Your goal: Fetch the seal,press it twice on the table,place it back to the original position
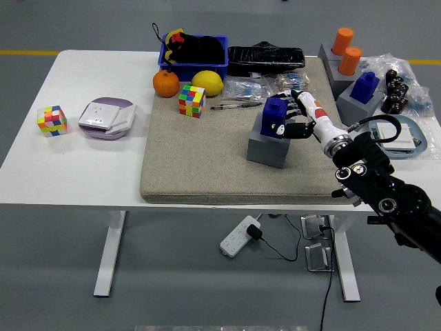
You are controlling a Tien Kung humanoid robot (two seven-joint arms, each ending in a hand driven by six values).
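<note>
Seal: dark-blue block-shaped seal (275, 114) sits atop grey box holder (268, 145), on beige fabric mat (207, 158).
R hand: black-fingered right hand (293, 117), fingers curled round seal.

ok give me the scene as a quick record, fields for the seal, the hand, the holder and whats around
seal: blue seal upright on the grey block
right hand: fingers curled around the seal from its right side
left hand: not in view
surface: beige mat on the white table
behind the block: pens, lemon, orange, cube
off the mat, left: second cube, purple and white box
far right: another blue seal and two orange seals on grey blocks
</note>
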